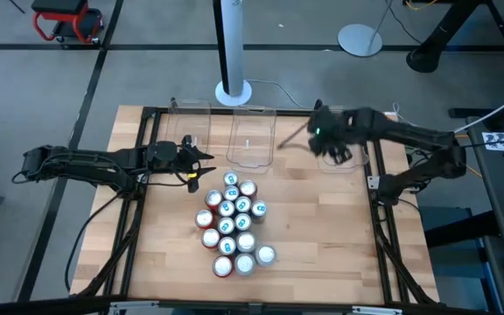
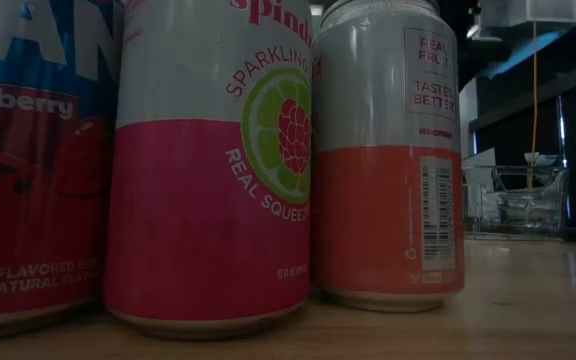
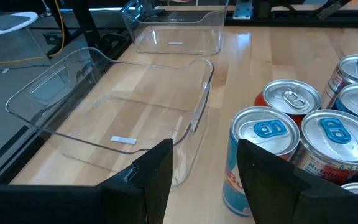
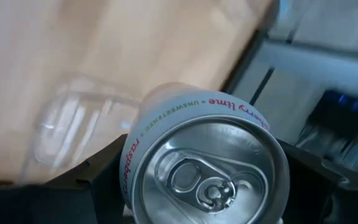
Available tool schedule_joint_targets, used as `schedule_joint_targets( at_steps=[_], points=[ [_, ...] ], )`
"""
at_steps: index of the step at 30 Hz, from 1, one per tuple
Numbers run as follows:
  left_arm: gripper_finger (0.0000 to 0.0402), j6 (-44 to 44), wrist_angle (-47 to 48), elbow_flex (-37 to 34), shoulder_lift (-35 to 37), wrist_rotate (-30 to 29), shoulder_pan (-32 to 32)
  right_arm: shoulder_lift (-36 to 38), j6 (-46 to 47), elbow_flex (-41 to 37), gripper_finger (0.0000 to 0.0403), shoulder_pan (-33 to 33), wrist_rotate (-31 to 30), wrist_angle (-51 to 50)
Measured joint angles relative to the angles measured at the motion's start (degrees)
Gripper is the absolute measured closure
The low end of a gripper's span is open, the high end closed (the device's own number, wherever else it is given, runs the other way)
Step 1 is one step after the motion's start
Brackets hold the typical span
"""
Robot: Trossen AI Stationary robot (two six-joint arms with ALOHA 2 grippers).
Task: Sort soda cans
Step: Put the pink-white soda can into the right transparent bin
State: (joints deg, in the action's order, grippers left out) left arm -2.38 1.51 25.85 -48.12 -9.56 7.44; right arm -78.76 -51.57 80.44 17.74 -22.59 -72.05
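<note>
My right gripper (image 4: 197, 186) is clamped on a white raspberry-lime can (image 4: 207, 158), jaws wide around its body, silver top facing my wrist camera. So the can's long axis runs roughly along my fingers' line of sight; from the high view I'd guess it's hanging near-upright, but the arm hides it there, so not sure. In the high view my right gripper (image 1: 332, 144) is over the right bin (image 1: 357, 162) at the far right of the bench; a clear bin wall (image 4: 73, 124) shows below the can.

My left gripper (image 3: 204, 180) is part-open with nothing in it, at the left bin's (image 3: 104, 106) near wall, just beside the nearest blue-topped can (image 3: 263, 155). From above it (image 1: 191, 157) sits at the cluster's far-left edge.

Progress: early. The cluster of soda cans (image 1: 233, 223) stands mid-bench, all upright, tops up, long axes vertical, packed touching. About fifteen left there, I reckon. Left bin looks empty, and so does the middle bin (image 1: 252, 140) along the far edge. Right bin's contents I can't tell, my arm covers it. So the held can looks like the first or nearly the first; almost the whole sort remains.

Low view: pink-and-white can (image 2: 208, 170) and orange-and-white can (image 2: 388, 160) upright, side by side, near edge.
</note>
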Motion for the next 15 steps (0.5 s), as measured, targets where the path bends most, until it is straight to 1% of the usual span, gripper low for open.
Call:
schedule_joint_targets(
  at_steps=[5,8,11,15],
  points=[
    [0.0233,0.01,0.02,0.0,0.0,-0.01,-0.01,0.0,-1.29,0.0,0.01,11.51,0.17,1.12],
    [0.0233,0.01,0.26,0.0,0.0,-0.02,-0.02,0.0,-0.97,-0.57,0.01,17.27,1.86,3.7],
    [0.0233,0.01,0.91,0.0,0.0,0.0,-0.01,-0.02,-1.01,-2.84,0.01,22.3,5.76,6.36],
    [0.0233,0.01,0.86,0.0,0.0,0.0,0.0,-0.11,-0.41,-8.36,0.01,27.96,8.46,12.76]
  ],
)
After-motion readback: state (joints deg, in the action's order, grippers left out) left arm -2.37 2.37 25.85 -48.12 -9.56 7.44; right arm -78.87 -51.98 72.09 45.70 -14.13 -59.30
